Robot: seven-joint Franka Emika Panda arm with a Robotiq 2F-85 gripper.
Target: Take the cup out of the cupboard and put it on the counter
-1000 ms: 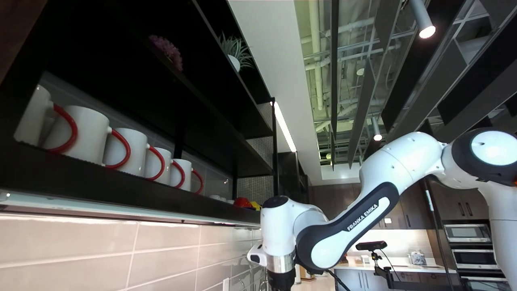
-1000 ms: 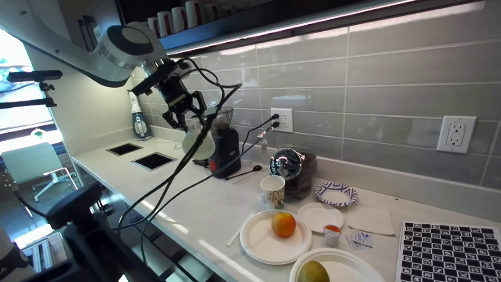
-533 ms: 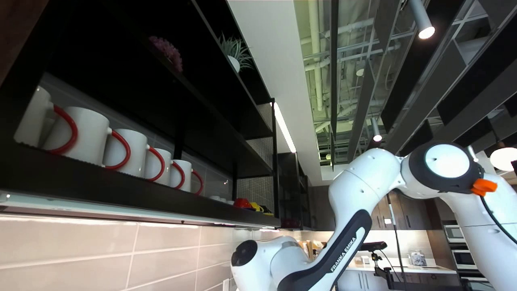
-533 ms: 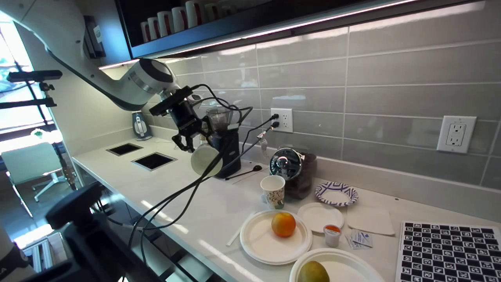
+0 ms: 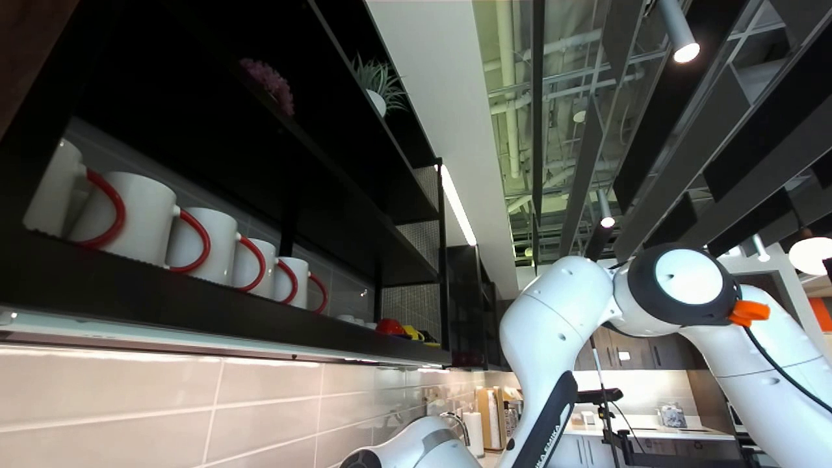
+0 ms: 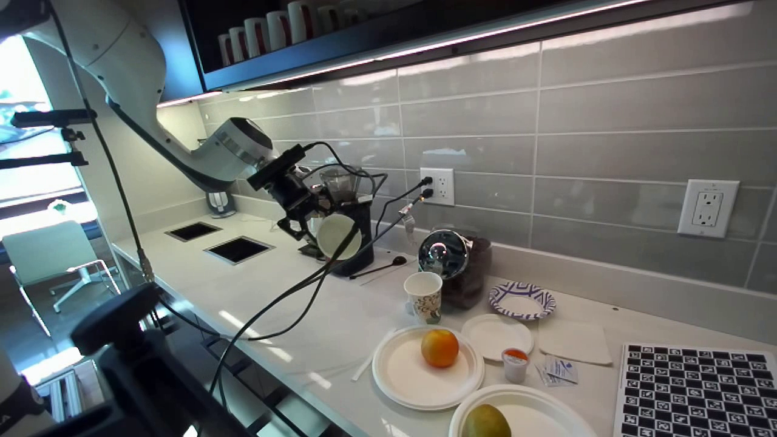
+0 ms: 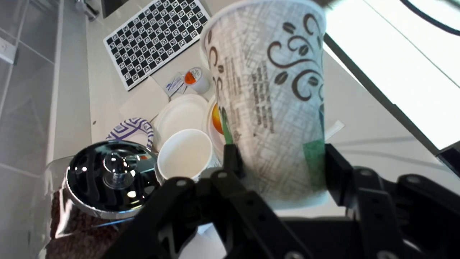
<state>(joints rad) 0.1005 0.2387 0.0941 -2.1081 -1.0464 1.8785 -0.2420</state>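
The cup in my hand is a pale paper cup (image 7: 266,90) with brown swirls and green patches. In an exterior view, the held cup (image 6: 339,237) is tilted, its pale mouth facing that camera. My gripper (image 7: 282,162) is shut on it near its base; the gripper (image 6: 312,215) holds it above the white counter (image 6: 358,303), in front of a dark grinder. The gripper is below the frame in an exterior view where the dark cupboard (image 5: 162,296) runs along the wall. The cupboard's shelf (image 6: 291,60) holds white mugs (image 5: 201,244) with red handles.
The grinder (image 6: 363,224) stands beside the held cup. A standing paper cup (image 6: 425,297) and a shiny-lidded jar (image 6: 464,267) are further right. Plates with an orange (image 6: 440,348) and a green fruit (image 6: 485,422) lie in front. Cables (image 6: 303,282) hang across the counter.
The arm has come down from beside the shelf. The held cup has moved right and slightly lower, and its mouth has turned more toward the exterior camera. The gripper stays shut on it.
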